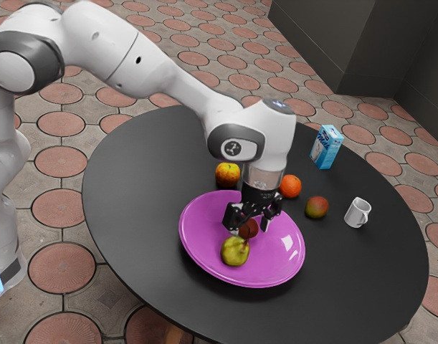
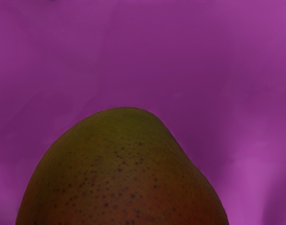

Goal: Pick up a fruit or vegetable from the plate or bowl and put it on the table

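Low over the magenta plate (image 1: 276,268), in the exterior view, my gripper (image 1: 249,226) points down with its fingers apart. A dark red fruit (image 1: 249,228) is between them, with a small gap beside the finger on the exterior view's right. On the same plate, a yellow-green pear (image 1: 234,252) lies close to that fruit, nearer the camera. In the wrist view the fruit under my hand is a speckled green-to-red mango (image 2: 124,173), large at the lower edge, against the magenta plate (image 2: 147,56).
Around the plate on the dark round table (image 1: 140,186) are a yellow-red apple (image 1: 227,174), an orange (image 1: 290,186) and another mango-like fruit (image 1: 317,207). Farther toward the exterior view's right stand a white mug (image 1: 357,213) and a blue milk carton (image 1: 326,147).
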`<control>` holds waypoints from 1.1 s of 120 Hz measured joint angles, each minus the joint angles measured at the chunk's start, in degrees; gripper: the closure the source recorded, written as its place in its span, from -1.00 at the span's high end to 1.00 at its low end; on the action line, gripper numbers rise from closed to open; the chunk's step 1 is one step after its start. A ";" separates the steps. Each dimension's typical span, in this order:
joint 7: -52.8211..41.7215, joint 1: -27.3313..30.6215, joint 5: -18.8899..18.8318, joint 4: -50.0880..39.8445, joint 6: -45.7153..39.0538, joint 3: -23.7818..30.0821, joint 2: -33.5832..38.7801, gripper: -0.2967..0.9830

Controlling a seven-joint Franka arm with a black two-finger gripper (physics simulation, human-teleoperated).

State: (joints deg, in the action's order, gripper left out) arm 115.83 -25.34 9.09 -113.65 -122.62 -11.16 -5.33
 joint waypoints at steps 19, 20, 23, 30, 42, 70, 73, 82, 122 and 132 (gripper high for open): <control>-0.28 0.40 -0.03 -0.21 -0.32 0.00 -0.13 0.53; -0.30 0.43 -0.03 -0.23 -0.33 0.00 -0.14 0.53; -0.37 0.51 -0.03 -0.28 -0.36 0.00 -0.14 0.53; -0.52 0.58 -0.03 -0.34 -0.42 -0.02 -0.19 0.53; -0.83 0.54 0.01 -0.34 -0.53 -0.04 -0.56 0.56; -1.57 0.38 0.22 -0.37 -0.67 -0.05 -0.60 0.62; -1.65 0.39 0.22 -0.40 -0.63 -0.07 -0.49 0.57; -1.82 0.67 0.00 -0.50 -0.49 -0.13 -0.09 0.39; -1.92 0.82 -1.90 -0.53 -0.35 -0.18 0.46 -0.06; -1.71 0.81 -1.93 -0.47 -0.16 -0.19 0.94 -0.04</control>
State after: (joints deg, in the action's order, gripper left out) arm 114.12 -24.53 7.16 -114.12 -122.77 -11.35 -4.40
